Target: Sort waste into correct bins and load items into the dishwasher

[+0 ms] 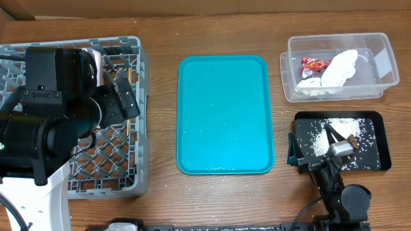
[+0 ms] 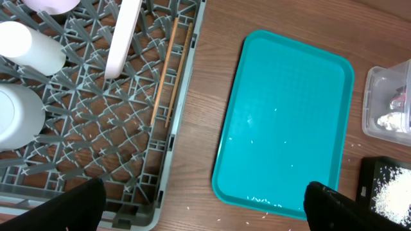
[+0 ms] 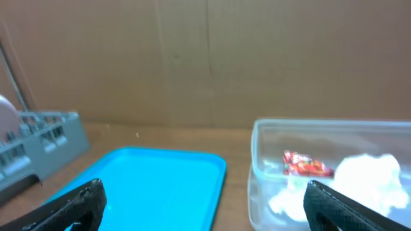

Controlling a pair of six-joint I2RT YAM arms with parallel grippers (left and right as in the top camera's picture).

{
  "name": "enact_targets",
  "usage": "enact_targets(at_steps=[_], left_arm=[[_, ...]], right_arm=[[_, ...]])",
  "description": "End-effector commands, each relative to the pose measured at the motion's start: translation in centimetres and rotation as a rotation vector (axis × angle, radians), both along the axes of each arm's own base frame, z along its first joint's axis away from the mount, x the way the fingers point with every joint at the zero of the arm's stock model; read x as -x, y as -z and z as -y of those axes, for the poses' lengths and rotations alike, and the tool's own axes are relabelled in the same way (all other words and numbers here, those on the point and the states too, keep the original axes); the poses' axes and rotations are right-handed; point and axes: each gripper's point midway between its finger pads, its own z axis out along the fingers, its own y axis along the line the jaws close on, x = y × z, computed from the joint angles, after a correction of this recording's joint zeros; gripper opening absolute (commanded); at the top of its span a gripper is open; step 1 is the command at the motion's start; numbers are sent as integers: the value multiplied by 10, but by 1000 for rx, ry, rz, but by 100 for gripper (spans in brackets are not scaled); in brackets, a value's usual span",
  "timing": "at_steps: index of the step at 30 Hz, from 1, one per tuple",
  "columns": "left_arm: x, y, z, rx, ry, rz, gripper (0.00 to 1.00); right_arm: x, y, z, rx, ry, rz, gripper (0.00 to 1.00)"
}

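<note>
Sadly, no words could be read anywhere. The red wrapper (image 1: 315,63) had white marks on it, but they were too small and blurry. It lay in the clear tub (image 1: 379,45) at the far right corner of the bench, beside the white napkin (image 1: 339,67). Rice (image 1: 318,138) was spread in the black tray (image 1: 380,128) by the right edge, and the right arm hid part of it. From above, the big left arm hid much of the grey dish rack (image 1: 131,64) at the left edge. The left wrist view showed the chopsticks (image 2: 168,70) lying flat on the rack floor, and the plate (image 2: 122,38) standing on its edge, cut off at the top. That view also showed a few loose grains on the teal tray (image 1: 225,115) in the middle. The left gripper (image 2: 205,208) had its fingers wide apart and held nothing. The right gripper (image 3: 205,205) was the same.
</note>
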Motion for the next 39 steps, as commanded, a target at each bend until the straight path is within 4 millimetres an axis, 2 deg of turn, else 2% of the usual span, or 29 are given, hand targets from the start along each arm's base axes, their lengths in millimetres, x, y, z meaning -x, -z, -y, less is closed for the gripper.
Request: enact_targets(at_steps=[1, 5, 9, 17, 39], left_arm=[[-2, -2, -3, -2, -23, 9, 100], [-2, -2, -3, -2, -23, 9, 100], [-2, -2, -3, -2, -23, 9, 100], [-2, -2, -3, -2, -23, 9, 100], [-2, -2, -3, -2, -23, 9, 100]], right_arm=[[-2, 15, 8, 31, 49, -45, 100], [-2, 15, 11, 25, 61, -46, 100], [-4, 17, 22, -68, 127, -71, 100], [-5, 18, 26, -61, 153, -72, 100], [-5, 17, 26, -63, 151, -70, 100]])
